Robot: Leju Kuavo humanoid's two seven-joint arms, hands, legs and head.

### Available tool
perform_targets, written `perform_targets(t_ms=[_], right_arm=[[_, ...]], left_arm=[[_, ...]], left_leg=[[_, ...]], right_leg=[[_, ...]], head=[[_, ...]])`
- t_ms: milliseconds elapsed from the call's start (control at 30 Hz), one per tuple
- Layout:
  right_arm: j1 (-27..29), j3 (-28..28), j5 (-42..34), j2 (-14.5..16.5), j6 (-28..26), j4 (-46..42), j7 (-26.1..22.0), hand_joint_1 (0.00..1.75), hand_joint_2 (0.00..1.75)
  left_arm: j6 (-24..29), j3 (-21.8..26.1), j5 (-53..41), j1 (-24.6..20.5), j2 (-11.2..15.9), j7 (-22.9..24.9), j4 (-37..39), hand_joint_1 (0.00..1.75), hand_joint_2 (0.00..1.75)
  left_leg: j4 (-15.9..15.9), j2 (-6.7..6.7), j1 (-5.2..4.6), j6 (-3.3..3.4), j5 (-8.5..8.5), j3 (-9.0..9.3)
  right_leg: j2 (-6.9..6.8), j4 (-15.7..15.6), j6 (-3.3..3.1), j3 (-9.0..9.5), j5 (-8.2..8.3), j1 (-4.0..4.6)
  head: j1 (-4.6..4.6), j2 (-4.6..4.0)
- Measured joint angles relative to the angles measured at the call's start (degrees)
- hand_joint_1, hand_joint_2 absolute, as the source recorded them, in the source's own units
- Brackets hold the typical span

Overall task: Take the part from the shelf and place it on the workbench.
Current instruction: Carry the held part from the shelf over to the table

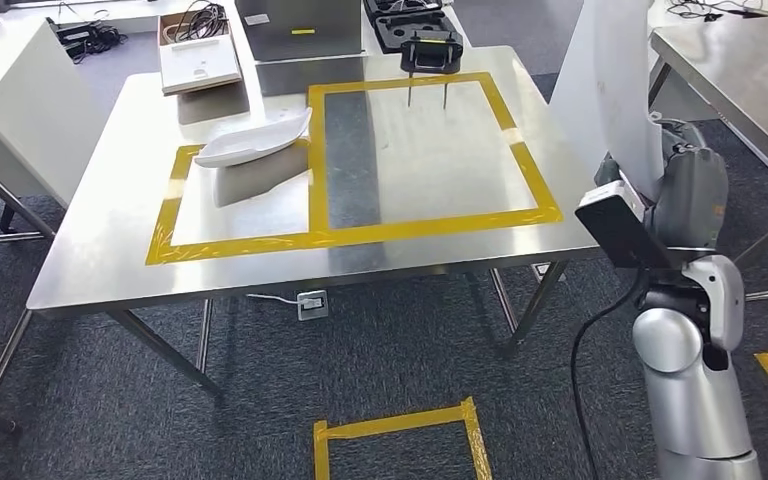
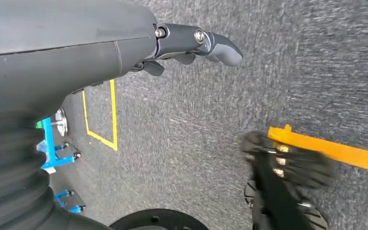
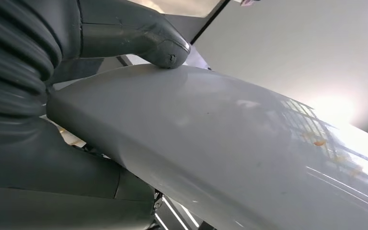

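My right hand grips a large white curved part and holds it upright beside the right edge of the steel workbench. In the right wrist view the thumb presses on the part's smooth white shell, while the darker fingers are hidden beneath it. A second white curved part lies on the workbench inside the left yellow-taped rectangle. My left hand hangs over the grey carpet, holding nothing, with its fingers stretched out.
A black fixture on two thin legs stands at the far edge of the big taped square. A cardboard box sits at the back left. Another steel table stands to the right. A yellow tape square marks the floor.
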Motion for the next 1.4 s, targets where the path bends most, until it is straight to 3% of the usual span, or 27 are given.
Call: perform_targets(t_ms=[67, 133, 200, 267, 333, 400, 467, 500, 533, 600, 633, 667, 700, 767, 800, 833, 900, 933, 967, 1000, 1067, 1133, 1200, 1300, 1400], right_arm=[[-0.8, 0.3, -0.1, 0.0, 0.2, 0.7, 0.0, 1.75, 1.75], [-1.9, 0.6, -0.4, -0.1, 0.6, 1.5, 0.1, 1.75, 1.75], [-2.9, 0.8, -0.6, -0.6, 1.0, 2.1, 0.2, 1.75, 1.75], [-4.2, 1.1, -0.8, -1.1, 1.6, 3.0, 0.3, 1.75, 1.75], [-6.0, 1.6, -0.9, -1.4, 2.3, 4.7, 0.6, 1.75, 1.75], [-8.1, 2.2, -0.6, -1.5, 2.8, 7.2, 1.3, 1.75, 1.75], [-10.5, 3.3, -0.1, -1.4, 3.3, 10.6, 2.1, 1.75, 1.75], [-12.2, 4.0, 0.2, -1.4, 3.6, 12.5, 2.5, 1.75, 1.75], [-14.2, 4.8, 0.6, -1.3, 4.0, 14.8, 2.9, 1.75, 1.75], [-18.7, 6.4, 1.2, -1.2, 4.9, 20.3, 3.8, 1.75, 1.75], [-21.0, 7.2, 1.6, -1.0, 5.3, 23.0, 4.2, 1.75, 1.75], [-23.2, 8.0, 2.0, -0.8, 5.6, 25.6, 4.4, 1.75, 1.75], [-25.4, 8.6, 2.6, -0.4, 5.9, 28.2, 4.7, 1.75, 1.75], [-29.9, 9.9, 3.9, 0.7, 6.1, 33.3, 5.1, 1.75, 1.75], [-32.3, 10.6, 4.6, 1.4, 6.2, 36.2, 5.4, 1.75, 1.75], [-34.3, 11.3, 5.3, 2.1, 6.3, 38.8, 5.7, 1.75, 1.75], [-38.0, 12.7, 6.9, 3.9, 6.9, 44.3, 6.6, 1.75, 1.75], [-39.6, 13.3, 7.7, 4.7, 7.4, 46.8, 7.1, 1.75, 1.75], [-41.0, 14.0, 8.5, 5.7, 8.0, 49.2, 7.9, 1.75, 1.75], [-42.3, 14.8, 9.4, 6.7, 8.9, 51.6, 8.7, 1.75, 1.75], [-45.0, 16.4, 11.2, 8.9, 10.9, 56.2, 10.4, 1.75, 1.75], [-47.2, 18.5, 12.6, 11.1, 12.9, 60.3, 11.7, 1.75, 1.75], [-48.3, 20.4, 13.8, 12.9, 14.7, 63.5, 12.5, 1.75, 1.75], [-48.5, 23.4, 16.4, 15.1, 17.6, 67.1, 13.2, 1.75, 1.75], [-47.7, 26.5, 18.4, 17.0, 19.4, 69.7, 13.3, 1.75, 1.75]], left_arm=[[0.0, 0.0, -0.1, 0.2, 0.0, -0.2, 0.0, 0.0, 1.75], [0.0, 0.0, -0.3, 0.1, 0.0, -0.3, 0.1, 0.0, 1.75], [0.0, 0.0, -0.7, -0.3, -0.1, -0.3, 0.1, 0.0, 1.75], [0.0, 0.0, -0.9, -0.5, -0.2, -0.3, 0.0, 0.0, 1.75], [0.0, 0.0, -1.0, -0.7, -0.3, -0.4, 0.0, 0.0, 1.75], [0.0, 0.0, -1.1, -0.8, -0.3, -0.3, 0.0, 0.0, 1.75], [0.0, 0.0, -1.4, -0.8, -0.3, 0.0, 0.0, 0.0, 1.75], [0.0, 0.0, -1.7, -0.8, -0.4, 0.1, 0.0, 0.0, 1.75], [0.0, 0.0, -2.0, -0.9, -0.4, 0.3, 0.0, 0.0, 1.75], [0.0, 0.0, -2.4, -1.1, -0.5, 0.7, 0.0, 0.0, 1.75], [0.0, -0.1, -2.6, -1.3, -0.6, 1.0, 0.0, 0.0, 1.75], [0.0, -0.1, -2.8, -1.5, -0.6, 1.3, 0.0, 0.0, 1.75], [0.0, -0.1, -3.1, -1.6, -0.5, 1.5, -0.1, 0.0, 1.75], [0.0, -0.3, -3.7, -2.0, -0.4, 1.7, -0.1, 0.0, 1.75], [0.0, -0.5, -3.9, -2.3, -0.4, 1.6, -0.1, 0.0, 1.75], [0.0, -0.6, -4.2, -2.4, -0.4, 1.5, 0.0, 0.0, 1.75], [0.0, -0.9, -4.6, -2.6, -0.4, 1.3, 0.0, 0.0, 1.75], [0.0, -1.1, -4.8, -2.6, -0.4, 1.2, 0.0, 0.0, 1.75], [0.0, -1.3, -5.1, -2.7, -0.4, 1.1, 0.0, 0.0, 1.75], [0.0, -1.5, -5.4, -2.8, -0.4, 1.0, 0.0, 0.0, 1.75], [0.0, -2.0, -5.9, -3.0, -0.4, 0.9, 0.0, 0.0, 1.75], [0.0, -2.6, -6.3, -3.4, -0.4, 0.9, 0.0, 0.0, 1.75], [0.0, -3.2, -6.7, -3.7, -0.5, 0.8, 0.0, 0.0, 1.75], [0.0, -3.9, -7.4, -4.0, -0.7, 0.1, 0.1, 0.0, 1.75], [0.0, -4.4, -7.3, -4.1, -0.7, -0.3, 0.1, 0.0, 1.75]], left_leg=[[-6.7, 0.09, 0.19, 0.0, 7.02, 0.46], [-10.2, 0.16, 0.06, 0.67, 11.49, 0.91], [-10.5, 0.11, -0.06, 1.69, 11.26, 1.66], [-11.0, -0.02, 0.1, 2.56, 10.8, 2.82], [-11.3, -0.09, 0.19, 3.11, 9.97, 4.1], [-11.3, -0.1, 0.14, 3.32, 8.76, 5.39], [-11.3, -0.17, 0.06, 3.29, 7.3, 7.16], [-11.3, -0.19, -0.01, 3.22, 6.55, 8.15], [-11.3, -0.18, -0.06, 3.14, 5.77, 9.07], [-11.1, -0.14, -0.28, 2.8, 4.27, 10.41], [-11.1, -0.14, -0.34, 2.51, 3.62, 10.76], [-11.0, -0.17, -0.42, 2.11, 3.32, 11.14], [-10.8, -0.21, -0.48, 1.65, 3.38, 11.18], [-8.2, -0.16, -0.52, 0.85, 4.4, 10.03], [-5.5, -0.13, -0.47, 0.51, 4.61, 8.29], [-2.3, -0.1, -0.35, 0.21, 4.13, 6.08], [3.2, -0.06, -0.12, -0.3, 1.06, 1.58], [4.4, -0.05, -0.03, -0.44, -0.36, 0.05], [3.9, -0.04, 0.02, -0.48, -0.49, -0.76], [1.8, -0.03, 0.05, -0.41, 1.02, -0.76], [-5.7, -0.01, 0.06, -0.05, 7.24, 0.8], [-10.7, 0.01, -0.11, 0.57, 10.63, 2.06], [-11.4, -0.04, -0.09, 0.92, 11.01, 2.43], [-11.5, -0.38, 0.02, 0.86, 11.68, 2.6], [-11.5, -0.6, 0.01, 1.17, 11.5, 2.61]], right_leg=[[0.06, 0.1, 0.56, 1.66, -1.61, -0.17], [0.17, -0.1, 1.39, 2.67, -2.76, -0.13], [0.24, 0.1, 2.2, 3.21, -2.78, -0.1], [-0.09, 3.0, 2.72, 1.89, -1.93, -0.19], [-0.5, 9.3, 3.1, -2.4, -2.16, -0.26], [-0.61, 14.9, 3.36, -7.5, -5.05, -0.25], [-0.65, 15.0, 3.27, -10.4, -7.3, -0.23], [-0.67, 12.7, 3.07, -10.72, -6.38, -0.19], [-0.71, 9.3, 2.74, -10.54, -3.63, -0.1], [-0.72, 2.9, 2.06, -9.85, 3.91, 0.31], [-0.7, 1.2, 1.75, -9.58, 6.52, 0.52], [-0.65, 0.5, 1.49, -9.42, 7.69, 0.63], [-0.6, 0.6, 1.21, -9.03, 7.63, 0.55], [-0.59, 0.1, 0.53, -8.22, 7.45, 0.28], [-0.6, -0.2, 0.14, -7.73, 7.21, 0.17], [-0.63, -0.3, -0.18, -7.31, 6.88, 0.13], [-0.6, -0.4, -0.59, -6.6, 6.07, 0.14], [-0.52, -0.4, -0.6, -6.23, 5.69, 0.15], [-0.43, -0.3, -0.56, -5.77, 5.29, 0.15], [-0.35, -0.3, -0.48, -5.29, 4.9, 0.15], [-0.23, -0.1, -0.18, -4.39, 4.14, 0.18], [-0.04, 0.1, 0.31, -4.1, 3.62, 0.32], [0.07, 0.2, 0.37, -4.11, 3.31, 0.55], [-0.1, -0.1, -0.42, -3.87, 3.32, 0.78], [-0.25, -0.5, -0.38, -3.56, 3.28, 0.82]], head=[[-0.04, 0.0], [-0.12, 0.0], [-0.19, 0.0], [-0.15, -0.01], [-0.1, -0.01], [-0.1, 0.0], [-0.09, 0.0], [-0.09, 0.0], [-0.1, 0.0], [-0.11, 0.0], [-0.1, 0.0], [-0.1, 0.0], [-0.08, 0.0], [-0.14, 0.0], [-0.19, 0.0], [-0.24, 0.0], [-0.29, 0.0], [-0.29, 0.0], [-0.3, 0.0], [-0.29, 0.0], [-0.3, 0.0], [-0.3, 0.0], [-0.29, 0.0], [-0.27, 0.0], [-0.27, 0.0]])
